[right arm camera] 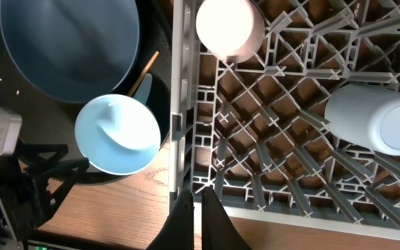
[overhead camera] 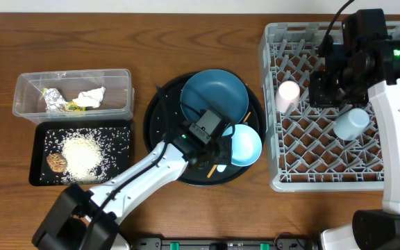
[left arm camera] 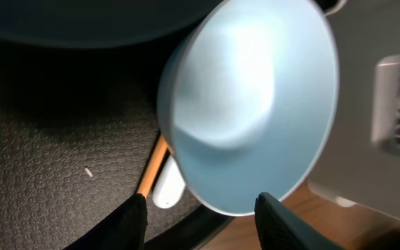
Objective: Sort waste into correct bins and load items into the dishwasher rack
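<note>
Pale bowl (overhead camera: 245, 144): sits open side up at 4 o'clock on the round black tray (overhead camera: 160, 118), just beside the dark blue dish (overhead camera: 214, 96) at that dish's 5 o'clock.
Wooden chopstick (left arm camera: 151, 170): passes beneath the bowl, one end showing at the bowl's 7 o'clock.
White plastic spoon (left arm camera: 167, 189): lies touching the chopstick, mostly hidden under the bowl.
Left gripper (left arm camera: 200, 222): fingers (left arm camera: 127, 222) part open to either side of the bowl's near rim, holding nothing; cannot tell whether touching it.
Dishwasher rack (overhead camera: 272, 104): stands at 3 o'clock on the tabletop (overhead camera: 186, 42), near the round tray.
Pink cup (overhead camera: 287, 96): rests at 9 o'clock inside the rack, against the left wall.
Light blue cup (overhead camera: 351, 123): lies on its side near the rack's centre, well apart from the pink cup.
Right gripper (right arm camera: 197, 222): fingers drawn together, empty, above the rack.
Clear tub (overhead camera: 26, 97): stands at 9 o'clock on the tabletop, containing the snack wrapper (overhead camera: 54, 99) and white tissue (overhead camera: 89, 97).
Flat black tray (overhead camera: 40, 173): lies touching the tub at its 6 o'clock, carrying the rice grains (overhead camera: 82, 154) and brown lump (overhead camera: 57, 162).
</note>
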Tool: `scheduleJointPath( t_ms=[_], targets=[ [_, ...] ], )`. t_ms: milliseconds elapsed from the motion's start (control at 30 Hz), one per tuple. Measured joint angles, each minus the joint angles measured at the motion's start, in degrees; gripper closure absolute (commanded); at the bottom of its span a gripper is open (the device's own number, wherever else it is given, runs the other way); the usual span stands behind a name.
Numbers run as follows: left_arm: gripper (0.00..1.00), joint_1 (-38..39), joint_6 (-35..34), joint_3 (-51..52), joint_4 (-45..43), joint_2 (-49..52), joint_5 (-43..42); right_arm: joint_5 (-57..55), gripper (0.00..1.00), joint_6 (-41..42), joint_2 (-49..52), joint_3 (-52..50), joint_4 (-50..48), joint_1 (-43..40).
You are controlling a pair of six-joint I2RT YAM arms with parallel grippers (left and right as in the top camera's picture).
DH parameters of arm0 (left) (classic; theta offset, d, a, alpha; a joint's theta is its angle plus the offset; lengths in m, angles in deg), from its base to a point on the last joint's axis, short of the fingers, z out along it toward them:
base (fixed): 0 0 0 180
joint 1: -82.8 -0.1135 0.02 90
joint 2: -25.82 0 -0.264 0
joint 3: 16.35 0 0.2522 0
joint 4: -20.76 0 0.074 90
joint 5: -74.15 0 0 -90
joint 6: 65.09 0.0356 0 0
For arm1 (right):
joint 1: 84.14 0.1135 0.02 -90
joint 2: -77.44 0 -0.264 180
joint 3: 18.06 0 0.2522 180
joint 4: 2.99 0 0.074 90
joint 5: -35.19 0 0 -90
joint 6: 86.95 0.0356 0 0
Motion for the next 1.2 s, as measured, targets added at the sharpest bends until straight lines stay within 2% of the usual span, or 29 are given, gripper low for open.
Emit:
scheduleJointPath(
  t_ms=[333,800,900,1133,1200],
  targets=[
    [0.48,0.00,-0.04,0.00,0.02,4.00,0.92,-0.02,0.99,0.00,0.00,0.00,-0.07,0.00],
    [0.49,0.00,-0.24,0.00,-1.51,4.26,1.05,0.00,0.99,0.00,0.00,0.00,0.11,0.00],
    [0.66,0.00,-1.11,0.00,-2.16,4.26,1.05,-0.02,0.99,0.00,0.00,0.00,0.13,0.02],
    [0.67,0.00,-1.86,0.00,-2.43,4.26,1.07,0.00,0.99,0.00,0.00,0.00,0.24,0.02],
    [0.75,0.00,-1.99,0.00,-2.43,4.26,1.07,-0.02,0.99,0.00,0.00,0.00,0.31,0.02]
  ],
)
